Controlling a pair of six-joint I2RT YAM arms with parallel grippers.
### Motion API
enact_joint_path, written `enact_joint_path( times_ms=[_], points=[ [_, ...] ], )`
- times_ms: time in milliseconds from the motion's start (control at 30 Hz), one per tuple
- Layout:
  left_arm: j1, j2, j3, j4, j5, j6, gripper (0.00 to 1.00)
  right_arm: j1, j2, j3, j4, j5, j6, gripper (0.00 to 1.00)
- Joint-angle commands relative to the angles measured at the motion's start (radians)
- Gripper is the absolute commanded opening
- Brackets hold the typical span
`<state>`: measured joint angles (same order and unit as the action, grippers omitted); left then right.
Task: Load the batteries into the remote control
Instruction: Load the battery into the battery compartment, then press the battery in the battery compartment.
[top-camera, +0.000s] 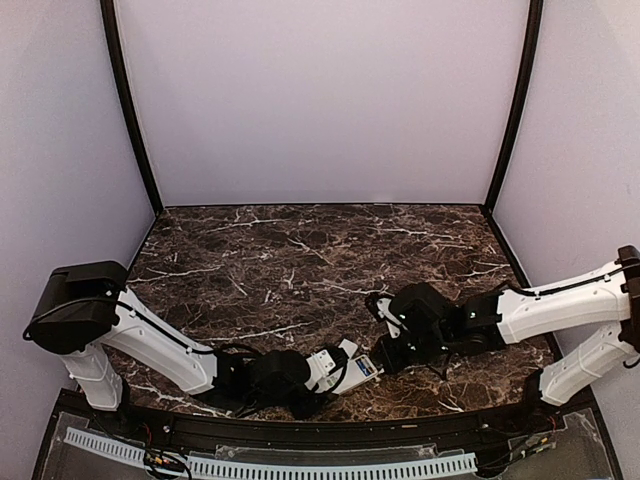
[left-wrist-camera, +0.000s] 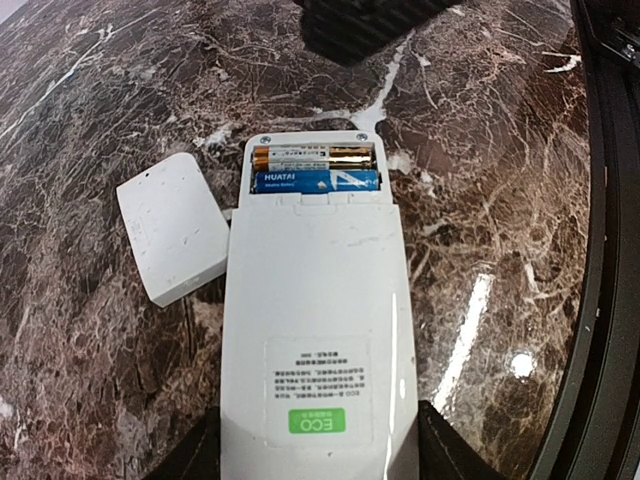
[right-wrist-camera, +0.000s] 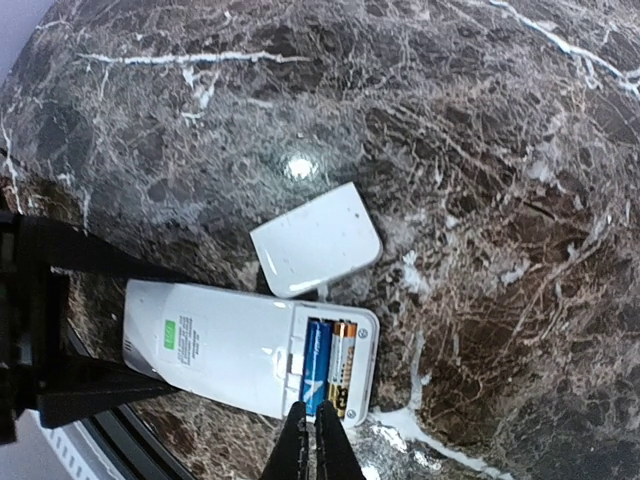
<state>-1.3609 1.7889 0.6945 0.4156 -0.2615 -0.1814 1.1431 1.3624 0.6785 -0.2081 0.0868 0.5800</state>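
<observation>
On remote control back, green ECO label; blue battery marked HUATAI.

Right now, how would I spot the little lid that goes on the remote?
On the dark marble table, find the long white remote, back side up. The lid lies flat right beside the end where the batteries show. It is the small plain white square with no sticker.
</observation>
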Motion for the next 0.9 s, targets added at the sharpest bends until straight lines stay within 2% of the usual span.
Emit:
enact_joint_path(
  times_ms=[0,267,433,633,733,867],
  points=[
    [0.029,0.040,-0.064,-0.267,-0.083,0.010,0.00,-0.056,0.050,0.063,-0.034,-0.134,-0.022,0.04],
    [0.029,0.040,-0.062,-0.264,-0.067,0.017,0.00,-0.079,0.205,0.149,-0.006,-0.206,-0.061,0.00],
    [0.029,0.040,-0.062,-0.264,-0.069,0.016,0.00,-0.092,0.263,0.135,-0.022,-0.184,-0.035,0.00],
    [0.030,0.040,-0.062,-0.261,-0.066,0.016,0.00,-0.103,0.251,0.090,-0.026,-0.187,-0.018,0.00],
    [0.029,0.040,-0.062,-0.261,-0.066,0.017,0.00,-0.103,0.221,0.120,-0.029,-0.246,-0.054,0.00],
    [0.030,0.040,-0.062,-0.261,-0.068,0.017,0.00,-0.108,0.167,0.173,-0.056,-0.250,-0.075,0.00]
  ],
)
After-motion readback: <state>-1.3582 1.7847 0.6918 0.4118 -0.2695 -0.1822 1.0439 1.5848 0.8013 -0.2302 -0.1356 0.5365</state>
